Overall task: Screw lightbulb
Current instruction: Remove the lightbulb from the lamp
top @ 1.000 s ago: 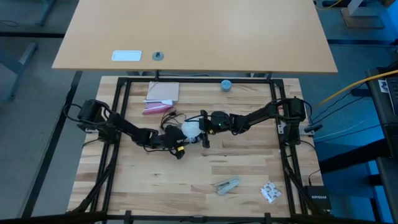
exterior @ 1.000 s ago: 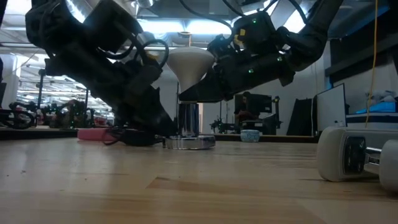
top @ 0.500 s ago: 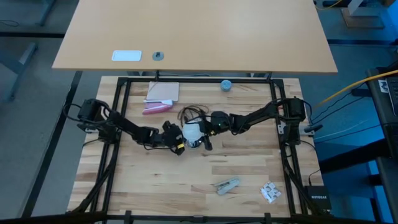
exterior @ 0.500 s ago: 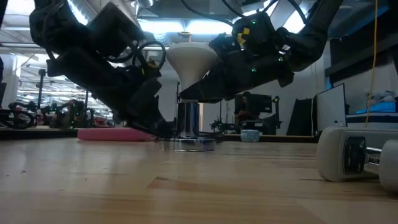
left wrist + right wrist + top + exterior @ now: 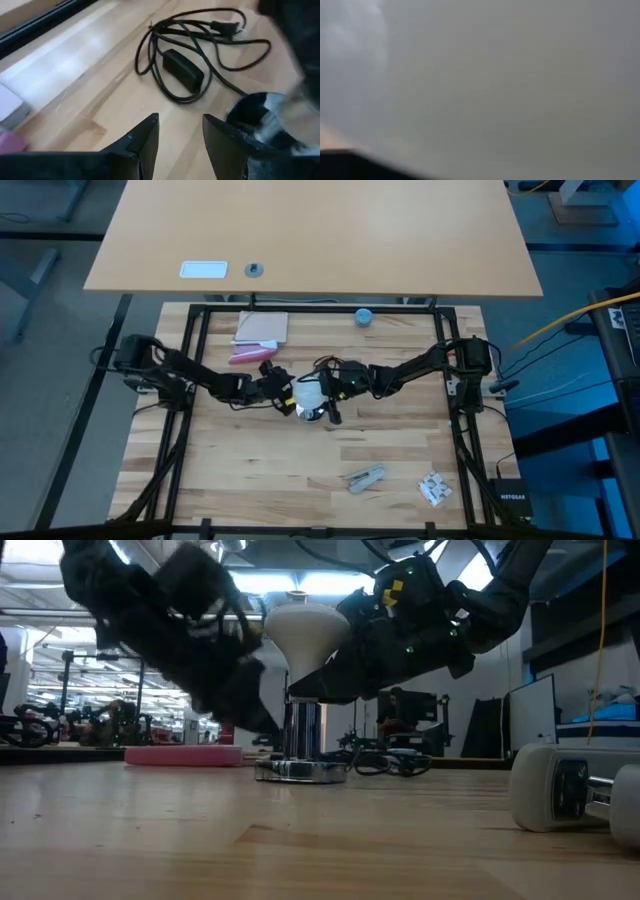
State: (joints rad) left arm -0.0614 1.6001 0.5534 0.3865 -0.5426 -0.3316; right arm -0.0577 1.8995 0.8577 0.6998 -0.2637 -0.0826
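Sitting mid-table, the lightbulb [image 5: 309, 391] stands upright on a shiny metal post [image 5: 303, 730] with a round silver base [image 5: 300, 770] flat on the table [image 5: 300, 470]; in the low view the bulb's white dome [image 5: 305, 625] is on top, tapering down into the post. Right gripper [image 5: 327, 390] comes in from the right and is pressed against the bulb's side; in the low view its dark fingers [image 5: 330, 675] reach the bulb's neck just above the post. Right wrist view is nothing but pale surface filling the picture, so the bulb is right up against that camera. Fingers look closed on the bulb's neck, partly apart around it. Left gripper [image 5: 180, 137] is just beside the bulb on the left, raised off the table and tilted down; its wrist view shows the two fingers with a narrow gap between them and nothing in it, only bare wood behind. Same view shows a black cord [image 5: 200, 60] with an inline block coiled on the table past the fingers, and the base's rim at the edge. Also on the table: pink item [image 5: 247, 354] and a pad [image 5: 262, 328] toward the back left, blue cup [image 5: 364, 316] at the back, metal tool [image 5: 366, 476] and a white piece [image 5: 433, 488] at the front right.
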